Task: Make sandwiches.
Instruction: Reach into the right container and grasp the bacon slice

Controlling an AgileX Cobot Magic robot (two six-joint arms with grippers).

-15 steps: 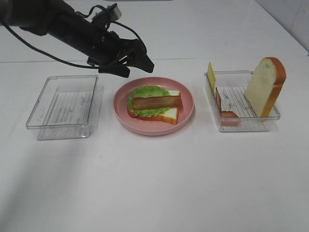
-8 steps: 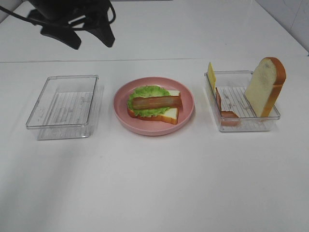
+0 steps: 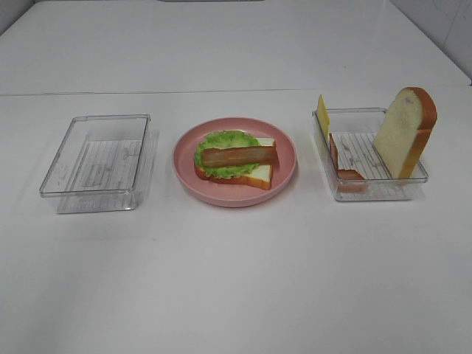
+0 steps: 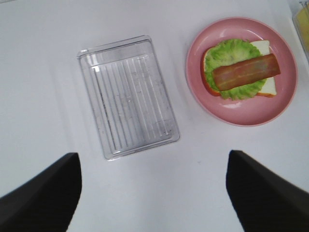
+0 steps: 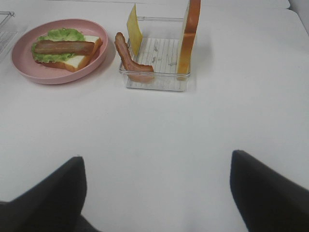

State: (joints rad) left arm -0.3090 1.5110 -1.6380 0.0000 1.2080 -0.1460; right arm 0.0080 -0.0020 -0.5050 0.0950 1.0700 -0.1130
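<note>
The partly built sandwich (image 3: 234,161) lies on the round pink plate (image 3: 287,173) at the middle of the bench (image 3: 236,280). It has three layers: a bread slice (image 3: 259,174) at the bottom, ruffled lettuce (image 3: 223,139) on it, and one bacon strip (image 3: 239,155) lying lengthwise on top.

The remaining parts are at the clear tray (image 3: 372,193) to the right of the plate:
- A cheese square (image 3: 322,112) stands on edge at the wall nearest the plate. It cannot be told whether it is inside or outside that wall.
- A second bacon strip (image 3: 345,172) is draped against the same wall.
- A second bread slice (image 3: 404,131) stands upright, leaning on the far wall.

A second clear tray (image 3: 96,162), to the left of the plate, holds nothing.

The left fingers (image 4: 46,198) are spread wide and hold nothing. The right fingers (image 5: 263,193) are the same. Neither arm appears in the exterior high view.

Hazards for the next pick:
- The upright slice can topple if it is brushed.
- The thin cheese gives little to grip and can slip.
- The light tray can slide under a sideways push.
- Setting a layer down off-centre can push the bacon off the lettuce.
</note>
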